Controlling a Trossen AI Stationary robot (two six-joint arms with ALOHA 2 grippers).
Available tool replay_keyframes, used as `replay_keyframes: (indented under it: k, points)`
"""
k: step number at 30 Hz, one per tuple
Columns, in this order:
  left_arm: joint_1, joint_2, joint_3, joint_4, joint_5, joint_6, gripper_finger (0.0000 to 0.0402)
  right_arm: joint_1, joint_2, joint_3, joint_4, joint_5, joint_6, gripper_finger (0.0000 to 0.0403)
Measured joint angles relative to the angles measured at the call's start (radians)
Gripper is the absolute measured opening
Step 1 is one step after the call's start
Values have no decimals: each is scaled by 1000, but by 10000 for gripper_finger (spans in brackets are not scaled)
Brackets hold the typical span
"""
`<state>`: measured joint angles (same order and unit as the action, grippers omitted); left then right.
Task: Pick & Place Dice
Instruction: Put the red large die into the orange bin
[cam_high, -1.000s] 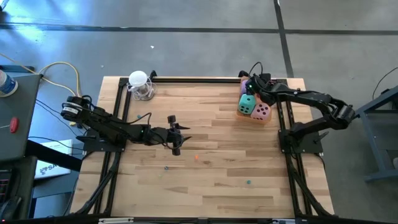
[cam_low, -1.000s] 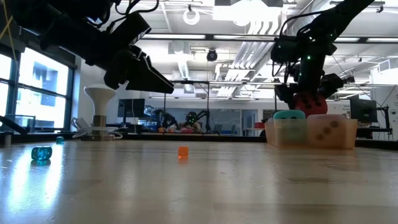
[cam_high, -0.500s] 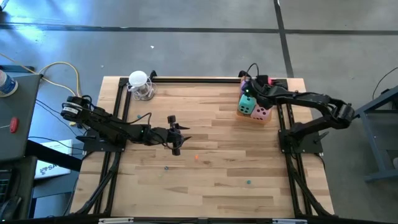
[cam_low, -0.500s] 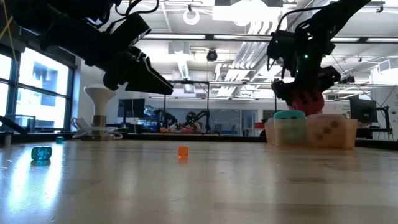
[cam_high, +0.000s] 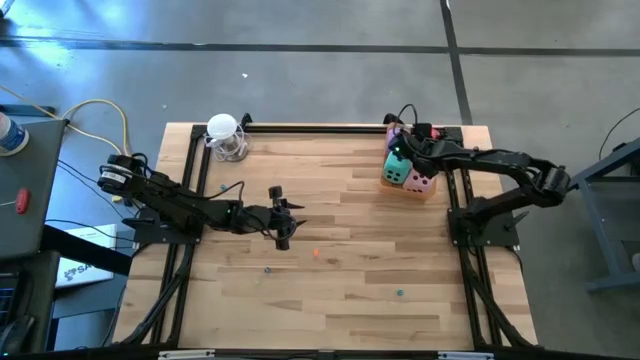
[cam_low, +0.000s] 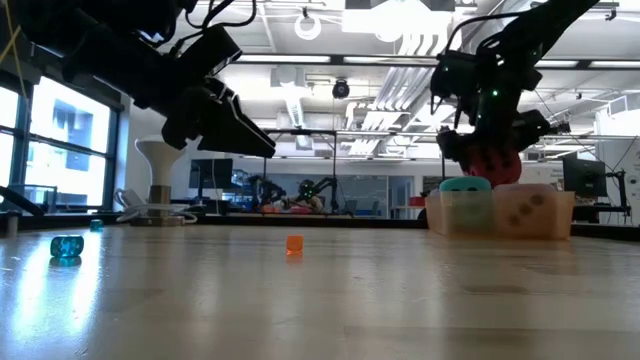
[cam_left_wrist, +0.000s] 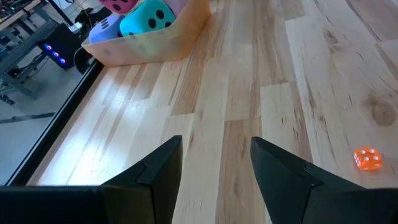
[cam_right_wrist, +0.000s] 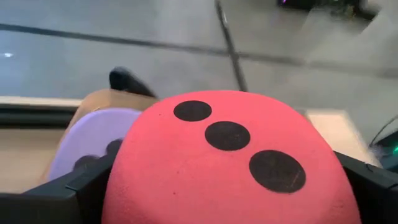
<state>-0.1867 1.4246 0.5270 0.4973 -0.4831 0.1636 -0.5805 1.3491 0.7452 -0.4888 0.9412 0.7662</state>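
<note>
My right gripper (cam_high: 403, 143) is over the tan bin (cam_high: 433, 190) at the table's far right corner, holding the red die (cam_low: 490, 160) in wide-open jaws. That die fills the right wrist view (cam_right_wrist: 230, 162), showing three dark pips. In the bin rest the mint green die (cam_high: 397, 167), the pink die (cam_high: 421, 181) and the purple die (cam_right_wrist: 87, 149). My left gripper (cam_high: 281, 216) hangs open above the table's middle left, holding nothing; its wrist view shows the bin (cam_left_wrist: 155, 43) farther off. My right gripper pinches the red die between its two fingers, one finger (cam_right_wrist: 87, 183) on each opposite side face (cam_right_wrist: 134, 180). The fingers come at a slant, nearer level than straight down. The die is lifted clear, just over the bin's far right part.
A white round-topped object with a clear base (cam_high: 225, 135) stands at the far left corner. Tiny beads lie on the wood: an orange one (cam_high: 316, 253), a blue one (cam_low: 67, 246) and others nearer the front edge. A black frame rims the table.
My right gripper, still holding the red die in wide-open jaws, has carried it a little toward the table's left above the bin. The left arm has kept still.
</note>
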Motion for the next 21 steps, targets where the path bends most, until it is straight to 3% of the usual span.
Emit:
replay_keyframes:
  k: [13,16,18,21]
  points:
    - [0,0,0,0,0,-4,182,-4,-14,-1,-25,-44,51,398]
    - [0,0,0,0,0,-4,182,-2,-20,0,-39,15,52,398]
    - [0,0,0,-1,0,-4,182,-3,-31,-1,-23,-33,53,398]
    - [0,0,0,-2,0,-5,182,-3,-35,0,-39,-1,56,398]
